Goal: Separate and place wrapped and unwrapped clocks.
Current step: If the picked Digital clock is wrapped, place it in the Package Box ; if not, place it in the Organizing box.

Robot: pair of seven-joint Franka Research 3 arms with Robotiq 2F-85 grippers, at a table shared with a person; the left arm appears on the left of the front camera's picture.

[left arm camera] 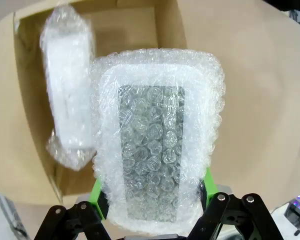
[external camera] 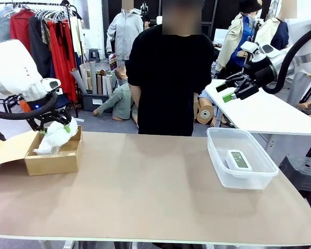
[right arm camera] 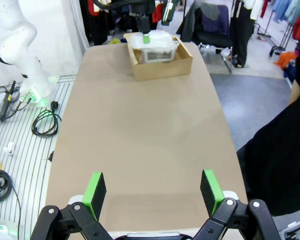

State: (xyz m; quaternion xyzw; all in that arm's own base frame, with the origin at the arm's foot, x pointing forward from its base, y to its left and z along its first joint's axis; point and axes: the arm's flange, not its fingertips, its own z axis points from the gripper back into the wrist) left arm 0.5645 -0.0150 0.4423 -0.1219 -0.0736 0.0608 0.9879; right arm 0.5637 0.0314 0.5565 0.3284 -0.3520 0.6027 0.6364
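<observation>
My left gripper [external camera: 58,128] is shut on a bubble-wrapped clock [left arm camera: 157,140], its green pads [left arm camera: 96,192] pressed against the wrap on both sides, holding it just above the open cardboard box [external camera: 54,155]. Another wrapped clock [left arm camera: 70,95] lies inside the box along its left wall. The bare white clock [external camera: 237,158] with a grey-green screen lies in the clear plastic tub [external camera: 220,165] at the table's right. High above and behind the tub, my right gripper [external camera: 229,90] hangs open with nothing in it; its spread green pads [right arm camera: 212,190] show in the right wrist view.
A person in black [external camera: 168,78] stands at the far edge of the brown table [external camera: 145,192], hands behind the back. A white table [external camera: 269,111] stands behind at the right. The box's flap [external camera: 8,148] folds out to the left.
</observation>
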